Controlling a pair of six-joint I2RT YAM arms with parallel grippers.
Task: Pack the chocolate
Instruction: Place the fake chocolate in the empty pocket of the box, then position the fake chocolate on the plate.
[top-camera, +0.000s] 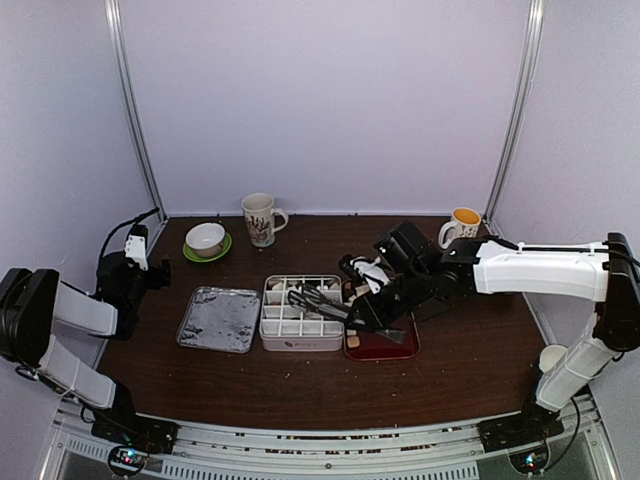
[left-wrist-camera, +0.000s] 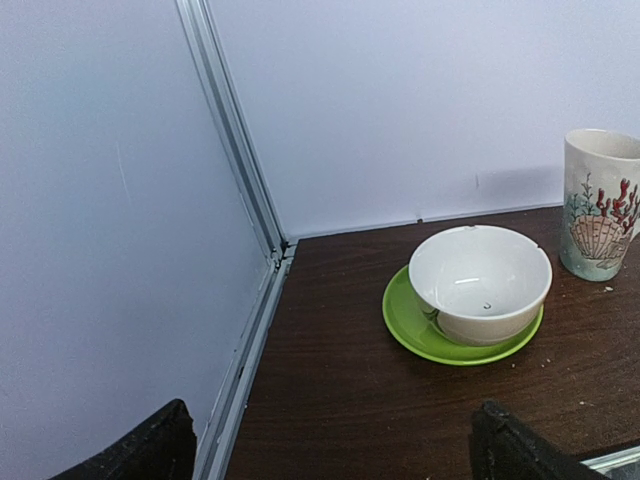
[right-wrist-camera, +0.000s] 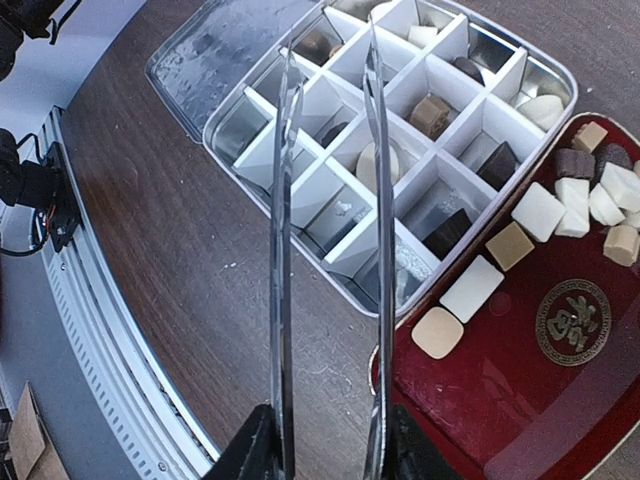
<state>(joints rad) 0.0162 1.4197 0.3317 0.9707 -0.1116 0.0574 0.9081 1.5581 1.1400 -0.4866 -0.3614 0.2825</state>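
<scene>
Tongs (right-wrist-camera: 283, 250) clenched in right pincer (right-wrist-camera: 328, 450) hover over divided box (top-camera: 300, 342); left pincer (left-wrist-camera: 330, 455) gapes.

My right gripper (right-wrist-camera: 330, 458) clamps the tongs (right-wrist-camera: 283, 250) over the divided box (top-camera: 300, 343). Its white partitions leave only narrow cells, several blocked by chocolate (right-wrist-camera: 430, 115). The red tray (right-wrist-camera: 480, 400) has bare floor beside its loose pieces. Before my wide-spread left gripper (left-wrist-camera: 330, 455), open table (left-wrist-camera: 330, 390) reaches the bowl (left-wrist-camera: 480, 285) on its saucer (left-wrist-camera: 410, 330) and the mug (left-wrist-camera: 600, 205); a wall (left-wrist-camera: 100, 200) shuts the left.
</scene>
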